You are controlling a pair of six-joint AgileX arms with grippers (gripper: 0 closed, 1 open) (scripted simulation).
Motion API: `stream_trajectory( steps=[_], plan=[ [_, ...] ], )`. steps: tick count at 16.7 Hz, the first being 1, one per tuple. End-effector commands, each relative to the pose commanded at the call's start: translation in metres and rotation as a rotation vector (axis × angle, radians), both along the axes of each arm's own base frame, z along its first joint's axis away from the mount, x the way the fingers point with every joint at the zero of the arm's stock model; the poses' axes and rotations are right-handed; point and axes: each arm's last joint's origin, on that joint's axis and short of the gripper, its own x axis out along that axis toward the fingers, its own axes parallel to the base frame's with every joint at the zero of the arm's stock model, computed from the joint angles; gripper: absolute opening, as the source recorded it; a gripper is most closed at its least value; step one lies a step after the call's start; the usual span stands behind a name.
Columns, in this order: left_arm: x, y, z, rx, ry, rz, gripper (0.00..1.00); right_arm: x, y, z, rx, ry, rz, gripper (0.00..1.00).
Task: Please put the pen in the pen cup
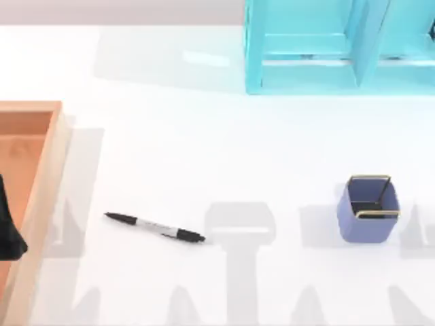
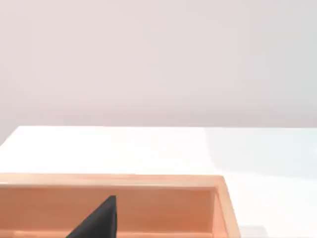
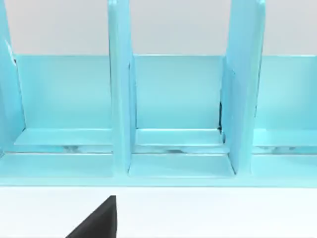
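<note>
The pen (image 1: 155, 227) lies flat on the white table, left of centre near the front, black at both ends with a silver-grey middle. The pen cup (image 1: 368, 207), a small square periwinkle-blue cup with a gold wire rim, stands upright at the right, far from the pen. A dark part of my left gripper (image 1: 10, 231) hangs over the wooden tray at the left edge, well left of the pen, and shows as a black wedge (image 2: 99, 220) in the left wrist view. My right gripper (image 3: 99, 220) shows as a black wedge above the table, facing the shelf.
A wooden tray (image 1: 41, 197) runs along the left side, its rim (image 2: 114, 179) in the left wrist view. A large turquoise shelf (image 1: 326, 47) with upright dividers (image 3: 119, 99) stands at the back right. Bare white table lies between the pen and the cup.
</note>
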Motion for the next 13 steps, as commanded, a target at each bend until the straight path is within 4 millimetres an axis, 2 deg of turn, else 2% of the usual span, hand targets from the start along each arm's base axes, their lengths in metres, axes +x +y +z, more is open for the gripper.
stream_trajectory(
  steps=[3,5,9,13],
  plan=[
    [0.0,0.0,0.0,0.0,0.0,0.0,1.0,0.0,0.0,0.002,0.0,0.005,0.005,1.0],
    [0.0,0.0,0.0,0.0,0.0,0.0,1.0,0.0,0.003,0.01,-0.002,0.032,0.033,1.0],
    [0.0,0.0,0.0,0.0,0.0,0.0,1.0,0.007,0.015,0.047,-0.018,0.169,0.168,1.0],
    [0.0,0.0,0.0,0.0,0.0,0.0,1.0,0.032,0.039,0.091,-0.068,0.42,0.368,1.0]
  ],
)
